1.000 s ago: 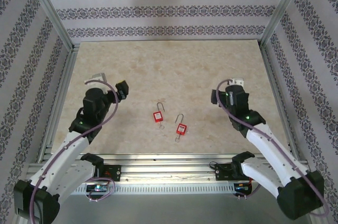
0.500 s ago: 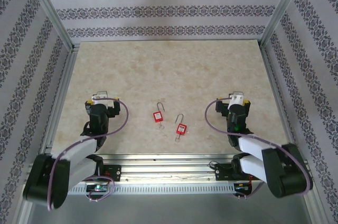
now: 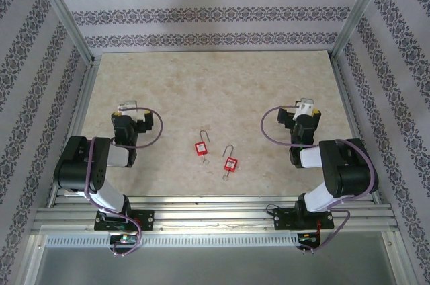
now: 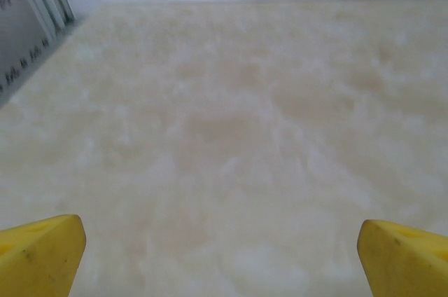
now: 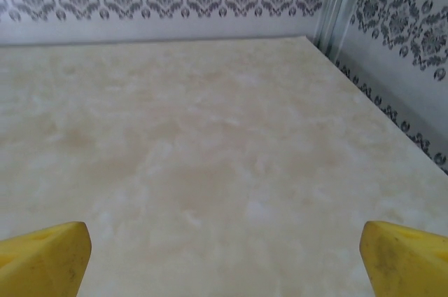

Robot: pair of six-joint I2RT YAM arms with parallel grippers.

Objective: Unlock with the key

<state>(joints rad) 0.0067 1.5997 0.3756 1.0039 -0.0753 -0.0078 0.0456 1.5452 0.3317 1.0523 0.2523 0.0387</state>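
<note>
Seen from above, two red padlocks (image 3: 201, 148) lie on the table (image 3: 215, 83).

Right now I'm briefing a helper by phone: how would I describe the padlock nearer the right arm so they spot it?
On the beige marbled table, look at the open middle between the left arm and right arm, where two small red padlocks with thin silver shackles lie. Yours is the right padlock, closer to the near edge; the left padlock sits slightly farther back.
</note>
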